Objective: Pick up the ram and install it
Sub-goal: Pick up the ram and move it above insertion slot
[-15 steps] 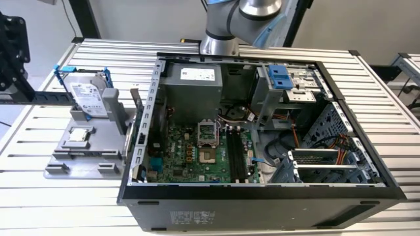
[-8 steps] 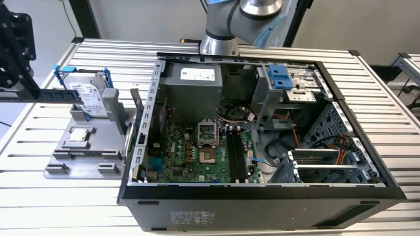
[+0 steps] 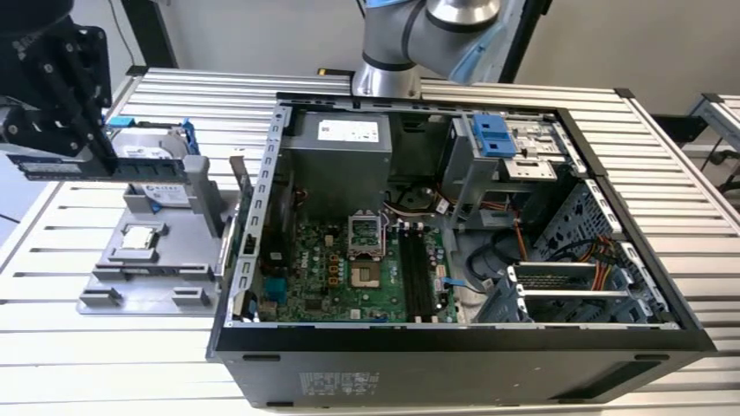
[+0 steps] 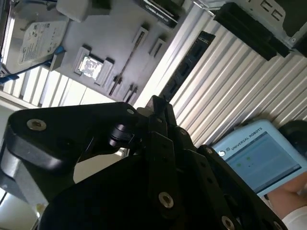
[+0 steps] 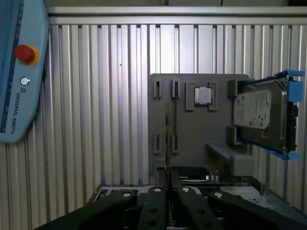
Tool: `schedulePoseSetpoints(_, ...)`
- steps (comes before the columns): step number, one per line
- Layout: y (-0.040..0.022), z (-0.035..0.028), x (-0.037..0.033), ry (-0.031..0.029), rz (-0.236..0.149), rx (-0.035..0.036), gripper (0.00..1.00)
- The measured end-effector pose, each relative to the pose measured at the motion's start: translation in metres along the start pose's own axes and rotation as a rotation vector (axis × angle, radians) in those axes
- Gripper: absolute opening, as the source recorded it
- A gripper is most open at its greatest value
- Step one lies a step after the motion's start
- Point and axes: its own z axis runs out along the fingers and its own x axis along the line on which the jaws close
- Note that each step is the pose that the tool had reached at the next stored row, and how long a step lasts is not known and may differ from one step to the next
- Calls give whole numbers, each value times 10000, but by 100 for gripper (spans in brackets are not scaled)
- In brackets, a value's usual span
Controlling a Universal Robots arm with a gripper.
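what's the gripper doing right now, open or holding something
Gripper: shut on the ram, held clear above the grey tray.

Case (image 3: 463,336) open on top, clear drop to the motherboard slots (image 3: 417,270) between CPU socket (image 3: 366,276) and cables (image 3: 483,260); gripper (image 3: 83,149) with the ram (image 3: 41,166) hangs in open air, clear of the gray fixture (image 3: 145,286).

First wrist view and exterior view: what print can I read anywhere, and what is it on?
On the teach pendant: a maker's name in capitals, left unquoted.
On the hard drive: label print too small to read.
On the power supply: sticker too small.
On the ram in the tool: pale label, unreadable.
On the computer case: front sticker blurred.
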Motion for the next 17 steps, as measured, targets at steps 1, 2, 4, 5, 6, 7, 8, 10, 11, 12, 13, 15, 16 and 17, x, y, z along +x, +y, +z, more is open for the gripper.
schedulePoseSetpoints(1, -46, 0, -1, -1, 1, -1, 0)
schedulePoseSetpoints(2, -92, -1, -2, 1, 1, -4, 0)
schedulePoseSetpoints(4, -184, -1, -5, 0, -1, -6, 0)
schedulePoseSetpoints(5, -232, -1, -6, 0, 0, -8, 0)
schedulePoseSetpoints(6, -273, -1, -7, 0, 1, -10, 0)
schedulePoseSetpoints(7, -320, -2, -9, 1, 1, -12, 0)
schedulePoseSetpoints(8, -365, -2, -10, 0, 1, -14, 0)
schedulePoseSetpoints(10, -456, -2, -13, 0, 0, -17, 0)
schedulePoseSetpoints(11, -502, -3, -14, 0, 1, -19, 0)
schedulePoseSetpoints(12, -547, -3, -16, 0, 1, -20, 0)
schedulePoseSetpoints(13, -591, -3, -17, 0, 1, -21, 0)
schedulePoseSetpoints(15, -685, -4, -21, 0, 0, -25, 0)
schedulePoseSetpoints(16, -728, -4, -22, 0, 1, -26, 0)
schedulePoseSetpoints(17, -773, -4, -24, 0, 1, -28, 0)
